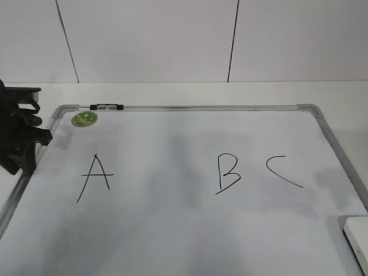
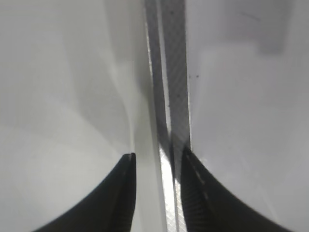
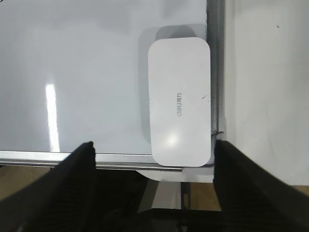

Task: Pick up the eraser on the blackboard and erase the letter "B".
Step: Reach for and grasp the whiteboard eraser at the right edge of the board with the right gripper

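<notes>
Exterior view first, from the left: the left gripper (image 1: pixel 20 141) sits at the left edge of the blackboard (image 1: pixel 190 107), its black body hanging over the metal frame. From its own wrist camera its two fingers stand slightly parted with the frame rail running between them, gripping nothing. Moving right across the board there is a green sticker (image 1: pixel 84 119) near the top-left corner, then the letter "A" (image 1: pixel 95 178), then the letter "B" (image 1: pixel 227 173) about mid-board, then the "C" (image 1: pixel 283 170).

At the far lower right corner lies the eraser (image 1: pixel 357 240), only partly in frame here. The right wrist camera shows it whole (image 3: pixel 179 101): a white rounded block lying flat on the board, tucked against the right frame rail, its long side running along that rail and pointing away from the camera. The right gripper (image 3: pixel 153 157) is spread wide and holding nothing, and the eraser sits just ahead of it, between the lines of its two fingers.

So the right arm is plainly the nearer one. I'd judge it needs to go down and forward and close across the eraser's short width; the "B" then lies to the left and farther up the board.
</notes>
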